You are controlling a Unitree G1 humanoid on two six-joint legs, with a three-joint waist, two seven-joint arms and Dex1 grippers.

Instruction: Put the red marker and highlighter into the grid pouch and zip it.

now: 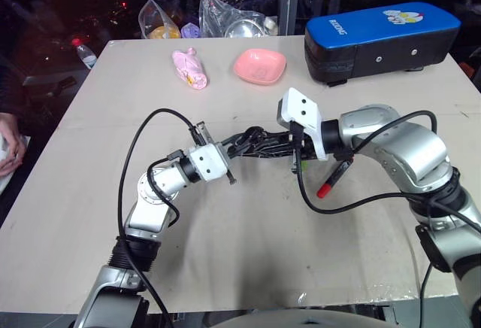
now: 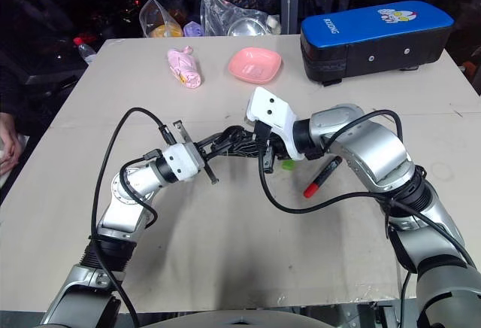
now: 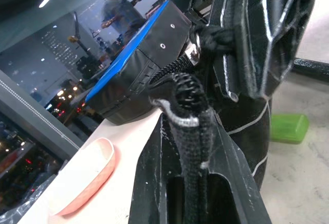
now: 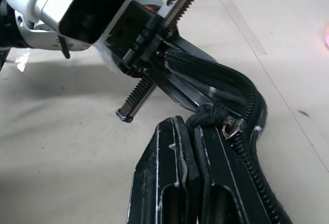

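1. The left gripper (image 4: 154, 54) has its black fingers clamped on one end of the grid pouch (image 1: 259, 144), pinching a woven fabric edge.
2. The right gripper (image 4: 191, 136) is closed on the pouch's corded zipper pull (image 4: 213, 116), beside the metal slider.
3. The pouch hangs between them above the table (image 1: 248, 253), soft black fabric with thin white lines, its toothed zipper curving.
4. The glossy red marker (image 1: 334, 178) and stubby green highlighter (image 3: 290, 127) lie on the matte beige tabletop, beside and below the pouch.

Head pair looks down over table (image 1: 248, 215); wrist cameras sit close — all share the grid pouch (image 4: 221, 88).
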